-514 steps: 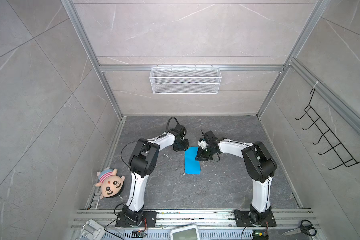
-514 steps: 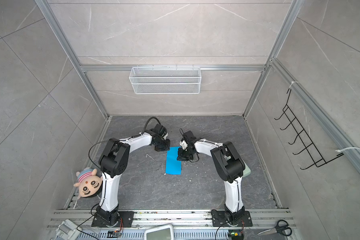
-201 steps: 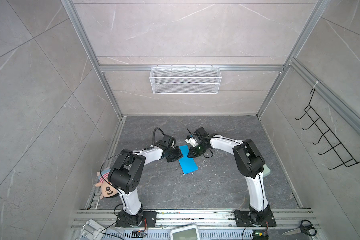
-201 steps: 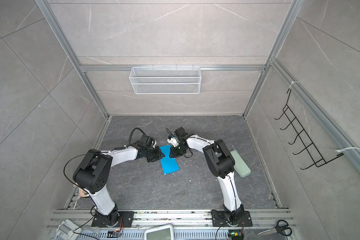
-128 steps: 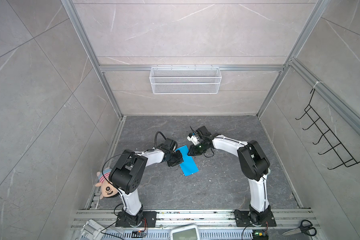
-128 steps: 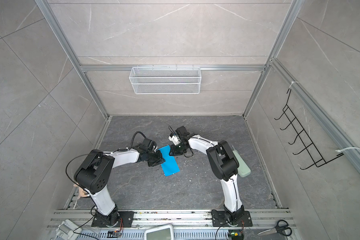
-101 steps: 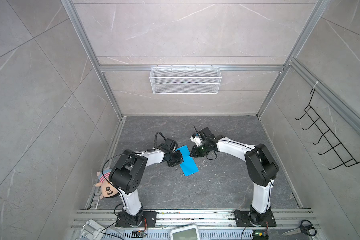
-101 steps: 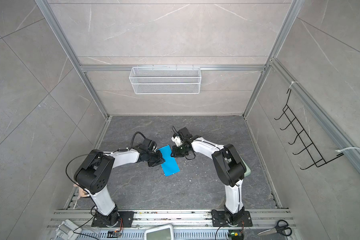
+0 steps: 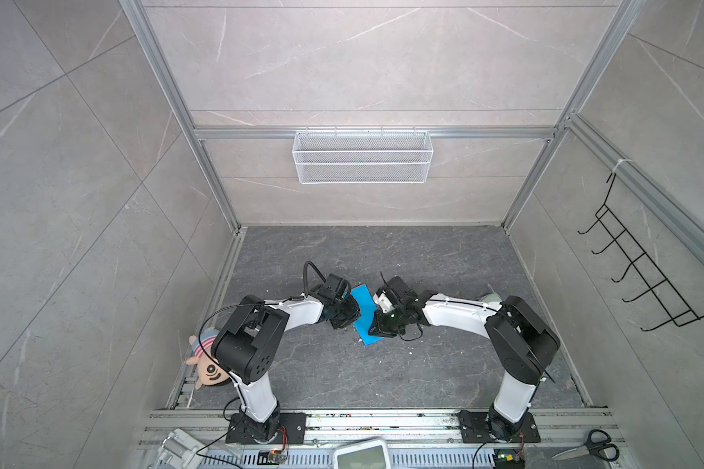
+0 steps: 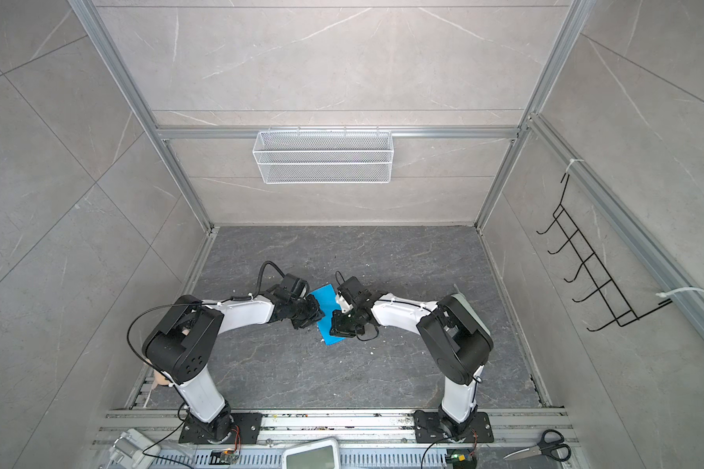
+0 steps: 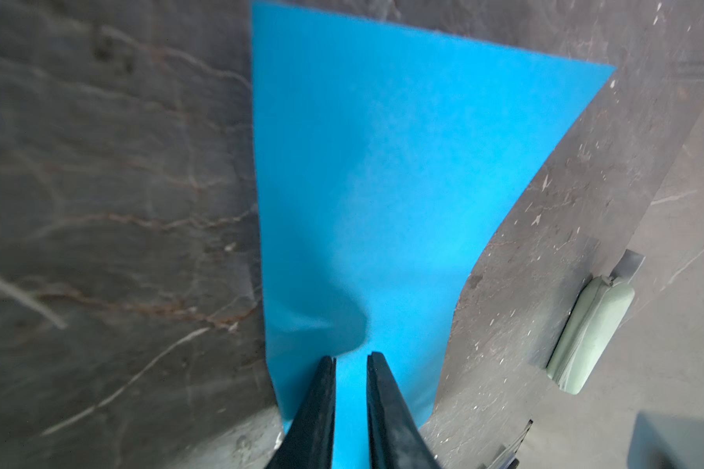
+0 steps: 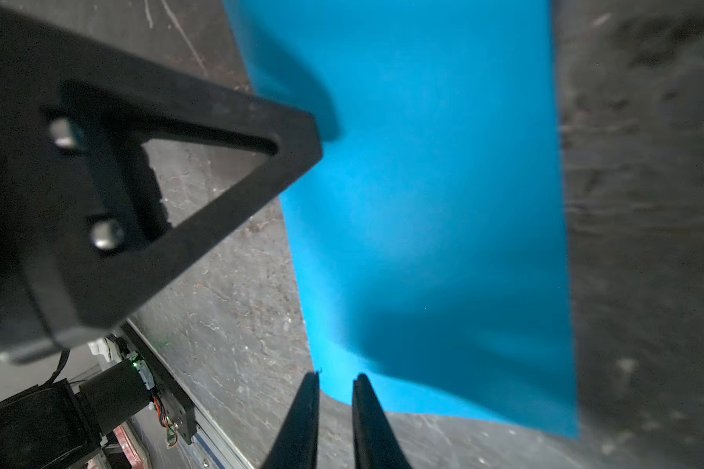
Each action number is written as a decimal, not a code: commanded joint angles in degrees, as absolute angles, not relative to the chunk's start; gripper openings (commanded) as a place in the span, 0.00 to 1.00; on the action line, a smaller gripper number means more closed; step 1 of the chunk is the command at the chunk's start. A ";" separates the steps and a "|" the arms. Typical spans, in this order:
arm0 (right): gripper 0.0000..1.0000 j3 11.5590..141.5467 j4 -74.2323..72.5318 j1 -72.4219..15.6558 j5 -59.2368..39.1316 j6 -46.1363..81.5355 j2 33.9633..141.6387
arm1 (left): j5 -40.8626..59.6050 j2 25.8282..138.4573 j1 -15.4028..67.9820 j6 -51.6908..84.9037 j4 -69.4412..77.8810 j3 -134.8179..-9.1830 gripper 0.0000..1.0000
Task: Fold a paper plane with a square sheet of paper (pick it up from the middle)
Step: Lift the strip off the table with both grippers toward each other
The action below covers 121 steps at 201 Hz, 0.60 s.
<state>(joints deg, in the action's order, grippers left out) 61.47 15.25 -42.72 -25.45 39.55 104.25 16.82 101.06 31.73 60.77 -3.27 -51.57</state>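
**Both pairs of fingers nearly closed at the blue paper**

The blue sheet of paper (image 9: 364,309) lies on the dark, stone-patterned surface (image 9: 342,377) in the middle of the work area, directly between the tips of the two arms. In both top views it shows as an oblong, longer than it is wide. It is set at a slant, with one long side facing each arm.

The left fingers (image 11: 320,406) stand only a narrow slit apart. Blue shows through that slit, so they reach in over the paper from its long side. Just ahead of one tip the gripper's own rounded shadow falls on the paper. In the right wrist view these fingers appear side-on as a black triangular frame, with the point at the paper's edge.

The right fingers (image 12: 303,418) are parted by a similar narrow gap. Their tips sit at a corner of the paper, where the sheet curls up off the surface with a dark shadow across it.

Both wrist views are blurred close to the tips. I cannot tell whether either pair actually nips the paper or only touches it. The visible gaps suggest that nothing is clamped tight.

A pale green pouch (image 11: 590,329) lies on the surface well apart from the paper, on the right arm's side.
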 commanded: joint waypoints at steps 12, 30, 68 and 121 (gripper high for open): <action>0.18 62.74 12.13 -45.15 -27.38 42.12 107.11 | 16.79 99.97 31.86 63.19 -3.78 -50.71 0.21; 0.17 63.64 11.57 -45.87 -28.23 42.17 108.69 | 17.14 100.06 31.66 63.17 -3.69 -51.03 0.20; 0.14 64.93 12.92 -46.00 -27.09 41.84 111.13 | 17.88 99.43 30.96 63.06 -3.43 -50.62 0.17; 0.14 63.85 20.29 -45.54 -14.76 38.44 107.88 | 19.86 99.00 29.47 59.09 -6.46 -52.87 0.18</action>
<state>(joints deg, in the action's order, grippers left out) 64.18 14.59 -45.80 -23.16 40.69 109.91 18.31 100.75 30.30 61.89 -3.33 -51.20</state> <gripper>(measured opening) 0.140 0.179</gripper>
